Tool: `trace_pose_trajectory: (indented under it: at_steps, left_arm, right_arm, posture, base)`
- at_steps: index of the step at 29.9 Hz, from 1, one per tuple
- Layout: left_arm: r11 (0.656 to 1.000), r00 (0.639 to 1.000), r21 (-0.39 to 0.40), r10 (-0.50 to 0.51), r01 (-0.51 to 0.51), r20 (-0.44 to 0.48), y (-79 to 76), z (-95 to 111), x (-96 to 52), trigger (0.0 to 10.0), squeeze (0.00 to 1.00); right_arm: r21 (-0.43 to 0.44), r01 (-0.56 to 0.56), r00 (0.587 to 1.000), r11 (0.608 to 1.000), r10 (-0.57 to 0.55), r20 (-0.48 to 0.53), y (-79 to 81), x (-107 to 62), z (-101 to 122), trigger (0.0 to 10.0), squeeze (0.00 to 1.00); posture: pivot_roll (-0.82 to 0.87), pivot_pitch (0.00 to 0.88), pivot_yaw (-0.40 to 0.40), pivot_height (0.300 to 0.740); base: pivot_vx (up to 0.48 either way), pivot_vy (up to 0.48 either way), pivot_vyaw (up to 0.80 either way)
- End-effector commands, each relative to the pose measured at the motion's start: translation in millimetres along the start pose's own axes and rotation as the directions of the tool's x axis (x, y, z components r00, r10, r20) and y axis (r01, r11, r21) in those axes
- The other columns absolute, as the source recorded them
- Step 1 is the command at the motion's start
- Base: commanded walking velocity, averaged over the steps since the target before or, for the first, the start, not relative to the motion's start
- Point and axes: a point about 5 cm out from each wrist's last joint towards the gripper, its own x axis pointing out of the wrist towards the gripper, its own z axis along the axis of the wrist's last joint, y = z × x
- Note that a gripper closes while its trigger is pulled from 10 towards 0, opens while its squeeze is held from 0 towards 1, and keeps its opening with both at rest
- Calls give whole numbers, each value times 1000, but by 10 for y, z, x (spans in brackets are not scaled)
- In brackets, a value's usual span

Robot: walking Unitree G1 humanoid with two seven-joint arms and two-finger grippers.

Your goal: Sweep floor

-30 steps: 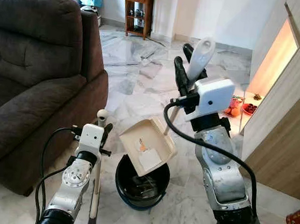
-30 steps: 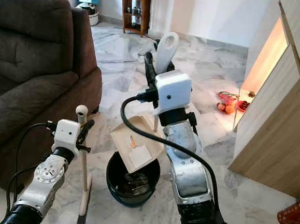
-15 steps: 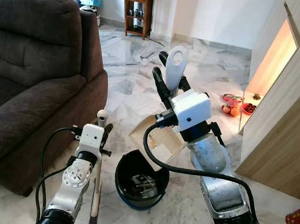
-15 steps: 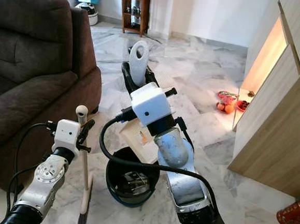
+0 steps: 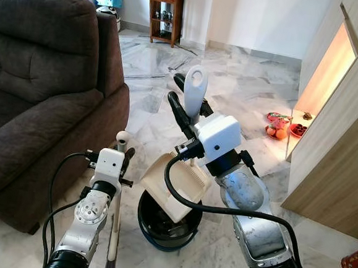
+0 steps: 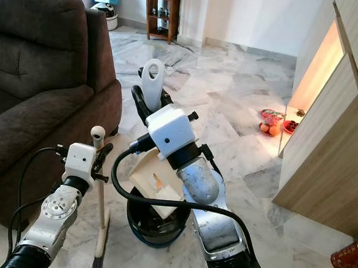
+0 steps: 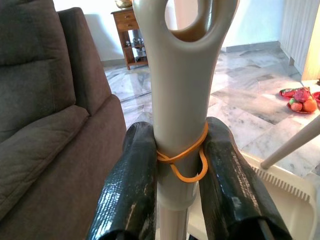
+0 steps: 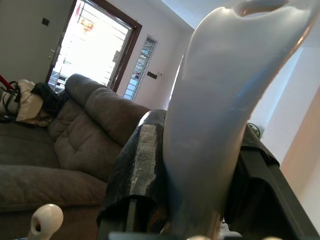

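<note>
Two silver arms fill the lower half of the frame. At lower left, the left gripper [image 7: 182,200] is clamped on the handle of a small broom [image 5: 114,228], which stands upright with its dark bristles on the floor at the bottom edge. Just right of it, at lower centre, sits a round black bin [image 5: 167,223]. The right gripper [image 5: 184,106], at centre, is closed around the long handle of a cream dustpan [image 5: 174,184], whose tray is tilted over the bin's mouth, touching or nearly touching the rim.

The step in hand looks like emptying the pan. To do it well, the tray's lip should stay inside the rim and tip steeply, so nothing spills.

The floor [image 5: 158,76] is pale veined marble, glossy. A dark brown sofa [image 5: 40,86] fills the left side. Wood-panelled cabinets [image 5: 340,134] run down the right edge, with fruit on plates [image 5: 282,126] on the floor beside them. At the top centre stands a small wooden shelf unit [image 5: 164,12].
</note>
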Motion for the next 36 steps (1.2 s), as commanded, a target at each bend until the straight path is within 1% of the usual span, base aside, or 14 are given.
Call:
trace_pose_trajectory:
  at_steps: [1,3,8,13,14,16,20,21,24,30,31,34,35,36]
  left_arm:
    - [1000,999,6,-5,5,48,-3,93,28,10000,0]
    - [1000,999,5,-7,7,51,-8,96,30,10000,0]
    - [1000,999,5,-9,9,49,-13,93,30,10000,0]
    - [1000,999,5,-9,9,49,-17,96,31,10000,0]
    - [1000,999,4,-7,7,49,-14,96,31,10000,0]
    - [1000,999,4,-7,6,49,-9,96,30,10000,0]
    - [1000,999,3,-8,8,49,-11,95,28,10000,0]
    - [1000,999,3,-9,9,48,-10,94,28,10000,0]
    - [1000,999,3,-8,8,47,-8,94,29,10000,0]
    - [1000,999,5,-6,6,44,12,89,26,10000,0]
    - [1000,999,5,-7,7,44,15,89,25,10000,0]
    - [1000,999,4,-8,7,43,18,88,23,10000,0]
    - [1000,999,2,-10,10,42,22,86,19,10000,0]
    - [1000,999,2,-10,10,42,22,86,19,10000,0]
  right_arm:
    - [-58,22,996,998,-18,82,-68,41,173,10000,0]
    - [-97,22,996,995,-14,91,-79,38,182,10000,0]
    - [-103,39,995,994,-29,97,-100,38,195,10000,0]
    - [-106,126,989,986,-117,87,-209,36,164,10000,0]
    - [-121,160,985,980,-150,88,-272,37,162,10000,0]
    - [-182,276,959,944,-257,124,-472,38,215,10000,0]
    - [-233,360,932,903,-336,138,-630,18,224,10000,0]
    - [-260,390,921,883,-368,131,-703,-9,192,10000,0]
    - [-297,421,905,857,-417,78,-817,-86,42,10000,0]
    - [-343,446,875,827,-483,-26,-917,-264,-271,10000,0]
    - [-341,461,860,819,-507,-55,-943,-321,-355,10000,0]
    - [-352,465,846,812,-525,-94,-961,-394,-469,10000,0]
    - [-356,462,836,813,-533,-133,-956,-456,-577,10000,0]
    - [-356,462,836,813,-533,-133,-956,-456,-577,10000,0]
  posture:
    - [105,0,13,740]
    - [105,0,13,740]
    - [104,0,11,740]
    - [108,0,10,740]
    - [108,0,10,740]
    - [102,0,13,740]
    - [101,0,13,740]
    - [101,0,13,740]
    - [100,0,14,740]
    - [103,0,13,740]
    - [104,0,12,740]
    - [104,0,11,740]
    - [103,0,9,740]
    - [103,0,9,740]
  base:
    - [0,0,0]
    - [0,0,0]
    - [0,0,0]
    - [0,0,0]
    - [0,0,0]
    - [0,0,0]
    - [0,0,0]
    - [0,0,0]
    - [0,0,0]
    - [0,0,0]
    - [0,0,0]
    - [0,0,0]
    - [0,0,0]
    - [0,0,0]
